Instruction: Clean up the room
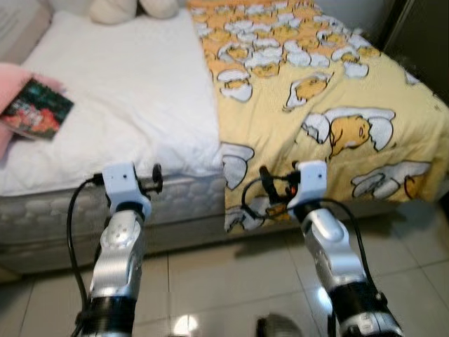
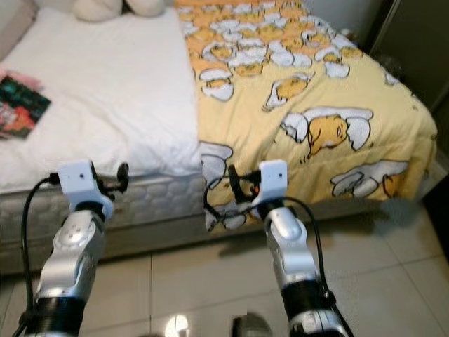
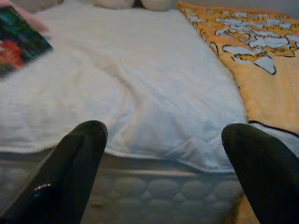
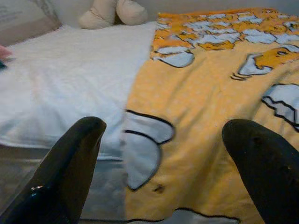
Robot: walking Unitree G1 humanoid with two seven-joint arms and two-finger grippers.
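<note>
Left wrist view: left gripper (image 3: 163, 154) spread wide | right gripper (image 4: 163, 154) wide | quilted mattress (image 1: 182, 200), patterned yellow blanket (image 1: 316, 105)

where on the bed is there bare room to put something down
The widest free patch is the white sheet, between the book at its left edge and the yellow blanket. The blanket's top is also bare. It is crowded only at the head, by the plush toy, and around the book on the pink cloth.
</note>
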